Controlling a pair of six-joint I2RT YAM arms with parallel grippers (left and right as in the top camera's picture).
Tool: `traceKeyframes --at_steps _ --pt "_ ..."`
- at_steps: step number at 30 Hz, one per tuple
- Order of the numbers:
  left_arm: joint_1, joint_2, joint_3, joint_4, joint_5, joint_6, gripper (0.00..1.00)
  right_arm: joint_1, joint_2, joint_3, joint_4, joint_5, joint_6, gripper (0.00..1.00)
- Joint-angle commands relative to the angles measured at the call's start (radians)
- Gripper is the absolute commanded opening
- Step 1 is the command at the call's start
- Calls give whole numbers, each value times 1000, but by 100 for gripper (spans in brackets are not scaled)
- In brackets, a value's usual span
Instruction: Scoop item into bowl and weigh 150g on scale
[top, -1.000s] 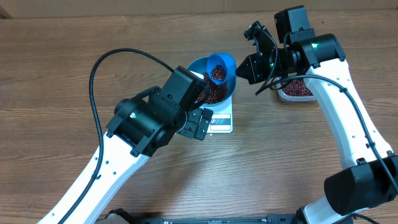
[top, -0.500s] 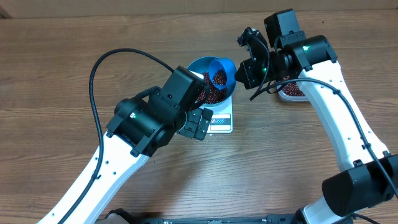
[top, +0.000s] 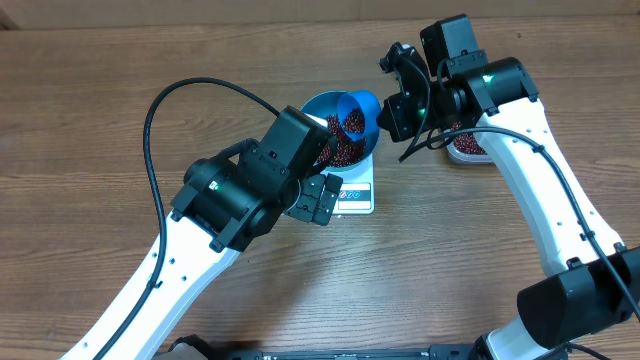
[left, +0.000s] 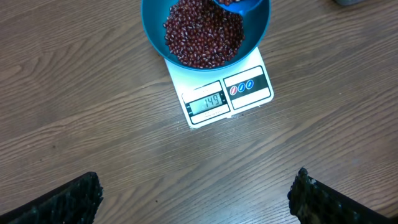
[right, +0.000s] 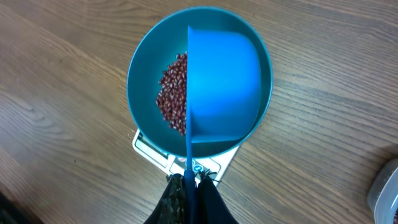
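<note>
The teal bowl (top: 312, 104) stands on the white scale (top: 358, 192), holding a heap of red-brown beans (left: 202, 34). The scale's (left: 249, 93) display shows 149. My right gripper (right: 191, 186) is shut on the thin handle of a bright-blue scoop (right: 224, 87). The scoop is tipped on its side over the bowl (right: 138, 74), with some beans inside it (top: 352, 122). My left gripper (left: 196, 199) stands open above bare table in front of the scale, fingers (left: 68, 202) wide apart and holding nothing.
A clear plastic tub (top: 470, 146) with more beans sits right of the scale, partly hidden under my right arm; its corner (right: 385, 190) shows in the right wrist view. A black cable (top: 160, 100) loops over the table behind my left arm.
My right gripper has shifted only slightly, keeping the scoop tipped over the bowl. The left arm has stayed still.
</note>
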Motion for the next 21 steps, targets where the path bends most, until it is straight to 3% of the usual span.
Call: traceKeyframes --at_steps 1,4,11,14,21 --pt "2 2 20 0 -6 19 100 24 -26 13 -24 18 -80 4" --pt "2 2 20 0 -6 19 99 32 -26 13 0 79 5 4" --pt "2 2 20 0 -6 19 100 32 -26 13 5 64 7 4" --pt "2 2 20 0 -6 19 100 42 -26 13 -33 3 -126 4" --pt "2 2 20 0 -6 19 100 38 -26 13 9 37 -17 4"
